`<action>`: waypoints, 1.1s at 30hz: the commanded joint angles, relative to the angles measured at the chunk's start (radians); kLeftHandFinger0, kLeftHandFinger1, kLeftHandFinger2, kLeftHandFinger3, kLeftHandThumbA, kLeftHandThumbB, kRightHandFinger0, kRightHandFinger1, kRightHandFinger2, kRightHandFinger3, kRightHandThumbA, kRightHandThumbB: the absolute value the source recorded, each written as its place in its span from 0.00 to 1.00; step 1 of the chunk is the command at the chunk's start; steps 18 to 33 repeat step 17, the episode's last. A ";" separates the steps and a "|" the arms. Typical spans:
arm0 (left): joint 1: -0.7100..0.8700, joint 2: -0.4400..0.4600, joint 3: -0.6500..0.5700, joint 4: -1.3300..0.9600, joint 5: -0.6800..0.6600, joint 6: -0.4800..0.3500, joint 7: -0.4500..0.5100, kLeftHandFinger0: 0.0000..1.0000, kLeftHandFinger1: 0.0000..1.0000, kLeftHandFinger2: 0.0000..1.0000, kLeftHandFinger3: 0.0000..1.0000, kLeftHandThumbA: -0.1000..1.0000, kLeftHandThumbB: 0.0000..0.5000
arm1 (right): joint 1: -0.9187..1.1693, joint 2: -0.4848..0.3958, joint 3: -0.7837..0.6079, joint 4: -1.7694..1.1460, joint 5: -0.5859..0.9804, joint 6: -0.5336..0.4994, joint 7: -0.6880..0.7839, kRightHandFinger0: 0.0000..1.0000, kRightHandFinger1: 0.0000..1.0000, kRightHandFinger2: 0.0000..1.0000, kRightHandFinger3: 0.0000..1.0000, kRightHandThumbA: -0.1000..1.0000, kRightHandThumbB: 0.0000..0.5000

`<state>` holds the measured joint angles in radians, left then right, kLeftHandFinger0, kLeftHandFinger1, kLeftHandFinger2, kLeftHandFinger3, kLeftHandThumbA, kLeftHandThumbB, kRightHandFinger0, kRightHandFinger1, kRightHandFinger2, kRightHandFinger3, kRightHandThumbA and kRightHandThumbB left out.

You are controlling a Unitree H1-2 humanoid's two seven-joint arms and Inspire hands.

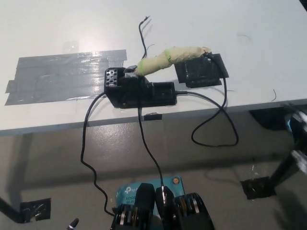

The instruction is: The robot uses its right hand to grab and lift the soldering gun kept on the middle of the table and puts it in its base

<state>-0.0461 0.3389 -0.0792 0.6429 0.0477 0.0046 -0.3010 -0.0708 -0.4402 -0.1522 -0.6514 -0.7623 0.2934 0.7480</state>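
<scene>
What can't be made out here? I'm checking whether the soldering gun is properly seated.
- Head view: tip of the yellow-green tape-wrapped soldering gun, hidden inside the black boxy base.
- Head view: black right hand, blurred and cut off by the right edge.
- Head view: left hand, only a sliver at the bottom edge.

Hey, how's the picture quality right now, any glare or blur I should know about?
Head view: bright glare washes out the table at the upper left and gives the grey tape a sheen. The soldering gun and its base are sharp. Only the right edge shows a smeared, motion-blurred shape, too blurred to identify.
</scene>
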 commanded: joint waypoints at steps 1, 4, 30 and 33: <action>0.009 0.038 0.067 0.014 -0.069 -0.104 -0.012 0.00 0.00 0.31 0.73 1.00 1.00 | 0.249 0.064 -0.374 0.061 0.449 -0.076 -0.213 1.00 1.00 1.00 1.00 0.50 0.69; 0.008 0.033 0.078 0.031 -0.077 -0.107 -0.017 0.00 0.00 0.30 0.72 1.00 1.00 | 0.276 0.110 -0.414 0.282 0.583 -0.124 -0.169 1.00 1.00 1.00 1.00 0.52 0.79; 0.010 0.033 0.114 0.069 -0.085 -0.124 -0.022 0.00 0.00 0.26 0.66 1.00 1.00 | 0.242 0.227 -0.469 0.660 0.644 -0.179 -0.195 1.00 1.00 1.00 1.00 0.56 0.78; 0.010 0.033 0.114 0.069 -0.085 -0.124 -0.022 0.00 0.00 0.26 0.66 1.00 1.00 | 0.242 0.227 -0.469 0.660 0.644 -0.179 -0.195 1.00 1.00 1.00 1.00 0.56 0.78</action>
